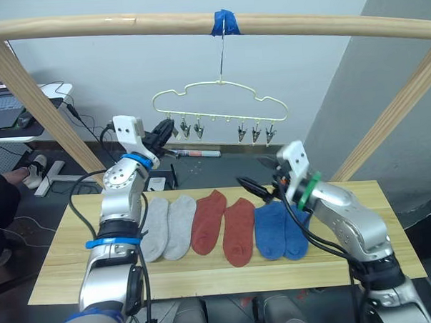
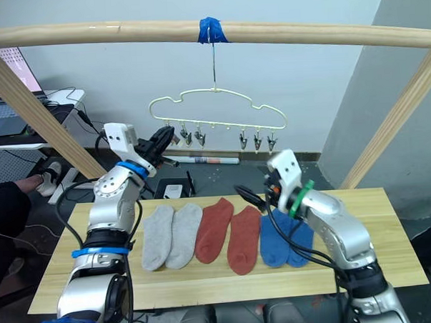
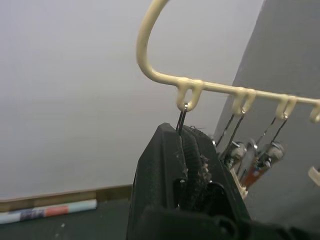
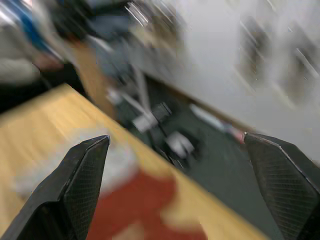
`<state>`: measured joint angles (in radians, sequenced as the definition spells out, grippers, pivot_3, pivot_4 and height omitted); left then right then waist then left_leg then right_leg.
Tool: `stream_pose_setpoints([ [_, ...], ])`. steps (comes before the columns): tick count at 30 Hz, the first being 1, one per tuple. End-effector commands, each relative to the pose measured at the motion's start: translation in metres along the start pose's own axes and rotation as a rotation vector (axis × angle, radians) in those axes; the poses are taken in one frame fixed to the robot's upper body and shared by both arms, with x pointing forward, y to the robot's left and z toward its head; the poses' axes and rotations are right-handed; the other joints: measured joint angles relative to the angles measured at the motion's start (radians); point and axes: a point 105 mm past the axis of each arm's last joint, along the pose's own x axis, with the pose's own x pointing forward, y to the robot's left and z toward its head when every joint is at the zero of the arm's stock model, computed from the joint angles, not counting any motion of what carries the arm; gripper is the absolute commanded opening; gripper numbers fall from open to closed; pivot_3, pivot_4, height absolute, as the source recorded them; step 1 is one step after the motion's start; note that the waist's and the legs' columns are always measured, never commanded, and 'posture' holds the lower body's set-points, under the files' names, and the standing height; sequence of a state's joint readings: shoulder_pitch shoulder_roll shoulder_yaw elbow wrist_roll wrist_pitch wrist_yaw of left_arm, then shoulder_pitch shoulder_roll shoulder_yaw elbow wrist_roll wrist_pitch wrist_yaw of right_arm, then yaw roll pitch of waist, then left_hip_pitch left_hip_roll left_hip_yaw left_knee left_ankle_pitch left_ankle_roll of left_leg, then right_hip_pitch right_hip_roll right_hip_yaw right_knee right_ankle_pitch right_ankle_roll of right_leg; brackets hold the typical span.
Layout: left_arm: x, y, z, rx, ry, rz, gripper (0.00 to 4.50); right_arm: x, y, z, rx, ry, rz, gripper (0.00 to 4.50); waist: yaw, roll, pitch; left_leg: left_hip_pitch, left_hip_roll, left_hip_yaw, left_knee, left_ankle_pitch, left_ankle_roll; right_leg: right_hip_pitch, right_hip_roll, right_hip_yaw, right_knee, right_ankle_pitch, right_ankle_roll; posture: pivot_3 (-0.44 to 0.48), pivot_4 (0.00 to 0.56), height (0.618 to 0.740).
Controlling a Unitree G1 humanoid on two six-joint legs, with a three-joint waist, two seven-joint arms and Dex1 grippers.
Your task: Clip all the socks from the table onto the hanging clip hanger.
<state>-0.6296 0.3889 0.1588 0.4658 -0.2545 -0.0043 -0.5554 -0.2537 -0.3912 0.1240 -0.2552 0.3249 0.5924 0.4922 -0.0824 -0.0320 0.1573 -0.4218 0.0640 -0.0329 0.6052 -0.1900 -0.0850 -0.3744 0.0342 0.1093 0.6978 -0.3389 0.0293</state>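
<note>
Six socks lie side by side on the table (image 1: 375,219), toes toward us: two grey socks (image 1: 168,226) on our left, two red socks (image 1: 224,227) in the middle, two blue socks (image 1: 279,230) on our right. All of them rest flat on the wood, each pair touching or nearly touching the next.

The hanger (image 1: 220,104) hangs by its long hook from the rail (image 1: 302,23), at the blue tape (image 1: 225,22), above and behind the table. Its clips dangle in a row along the lower edge, none holding a sock.

Our left gripper (image 1: 163,132) is raised to the hanger's left end. In the left wrist view its fingers (image 3: 172,165) are pressed together around the leftmost clip (image 3: 181,120), whose wire loop rises out of them to the hanger's eyelet.

Our right gripper (image 1: 254,188) is moving fast, well above the table, its fingers near the table's far edge in our eye views. In the right wrist view its fingers (image 4: 82,180) are spread wide apart, holding nothing.
</note>
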Motion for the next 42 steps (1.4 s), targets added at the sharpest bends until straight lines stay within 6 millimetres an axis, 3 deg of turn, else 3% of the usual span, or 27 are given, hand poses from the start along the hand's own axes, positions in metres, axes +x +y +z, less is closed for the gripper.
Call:
stream_pose_setpoints([
  [1, -0.007, -0.003, 0.008, 0.001, 0.029, -0.045, 0.01, -0.022, -0.033, -0.019, -0.012, 0.05, -0.171, 4.5, 0.0, 0.001, 0.001, 0.0, 0.0, 0.0, 0.0, 0.0, 0.0, 0.0, 0.0, 0.0, 0.0, 0.0, 0.001, -0.059, 0.164, 0.74],
  [4, -0.014, -0.004, 0.007, -0.027, 0.07, -0.073, 0.01, -0.043, -0.053, -0.063, -0.068, 0.226, -0.265, 4.5, -0.002, 0.003, 0.002, 0.001, 0.0, 0.0, 0.001, 0.0, 0.0, 0.001, 0.0, 0.0, 0.0, -0.002, 0.003, -0.059, 0.163, 0.74],
  [8, -0.016, -0.01, 0.006, -0.051, 0.098, -0.104, 0.01, -0.047, -0.065, -0.093, -0.136, 0.344, -0.273, 4.5, -0.007, 0.004, 0.003, 0.004, 0.0, 0.003, 0.001, 0.0, 0.0, 0.002, 0.001, 0.003, 0.0, -0.002, 0.004, -0.062, 0.163, 0.74],
  [17, -0.016, -0.011, 0.009, -0.083, 0.11, -0.109, 0.01, -0.023, -0.07, -0.116, -0.154, 0.411, -0.175, 4.5, -0.007, 0.003, 0.009, 0.005, 0.0, 0.007, 0.002, 0.0, 0.0, 0.002, 0.001, 0.008, 0.0, -0.001, 0.006, -0.047, 0.169, 0.74],
  [24, -0.022, -0.009, 0.009, -0.084, 0.117, -0.098, 0.01, -0.02, -0.073, -0.138, -0.106, 0.506, -0.145, 4.5, -0.005, 0.002, 0.013, 0.005, 0.0, 0.007, 0.002, 0.0, 0.0, 0.002, 0.001, 0.008, 0.0, 0.0, 0.003, -0.024, 0.172, 0.74],
  [28, -0.024, -0.009, 0.009, -0.085, 0.118, -0.092, 0.0, -0.016, -0.065, -0.138, -0.095, 0.5, -0.094, 3.53, -0.004, 0.002, 0.013, 0.005, 0.0, 0.007, 0.002, 0.0, 0.0, 0.002, 0.001, 0.007, 0.0, 0.0, 0.004, -0.016, 0.17, 0.74],
  [33, -0.025, -0.008, 0.007, -0.084, 0.121, -0.085, 0.0, -0.017, -0.058, -0.14, -0.093, 0.503, -0.069, 1.62, -0.004, 0.002, 0.013, 0.005, 0.0, 0.007, 0.003, 0.0, 0.0, 0.003, 0.001, 0.008, 0.0, 0.001, 0.004, -0.01, 0.168, 0.74],
  [37, -0.025, -0.007, 0.007, -0.084, 0.123, -0.083, 0.0, -0.031, -0.061, -0.143, -0.102, 0.507, -0.087, 0.11, -0.001, 0.002, 0.013, 0.005, 0.0, 0.007, 0.003, 0.0, 0.0, 0.003, 0.001, 0.008, 0.0, 0.001, 0.005, -0.009, 0.165, 0.74],
  [40, -0.026, -0.007, 0.006, -0.095, 0.129, -0.086, 0.0, -0.045, -0.067, -0.141, -0.128, 0.504, -0.119, 0.05, 0.002, 0.002, 0.013, 0.005, 0.0, 0.007, 0.003, 0.0, 0.0, 0.003, 0.001, 0.007, 0.0, 0.0, 0.005, -0.015, 0.162, 0.74],
  [42, -0.025, -0.011, 0.004, -0.151, 0.14, -0.106, 0.0, -0.061, -0.072, -0.127, -0.156, 0.473, -0.149, 0.05, 0.004, 0.002, 0.013, 0.005, 0.0, 0.007, 0.003, 0.0, 0.0, 0.003, 0.0, 0.007, 0.0, 0.0, 0.005, -0.017, 0.162, 0.74],
])
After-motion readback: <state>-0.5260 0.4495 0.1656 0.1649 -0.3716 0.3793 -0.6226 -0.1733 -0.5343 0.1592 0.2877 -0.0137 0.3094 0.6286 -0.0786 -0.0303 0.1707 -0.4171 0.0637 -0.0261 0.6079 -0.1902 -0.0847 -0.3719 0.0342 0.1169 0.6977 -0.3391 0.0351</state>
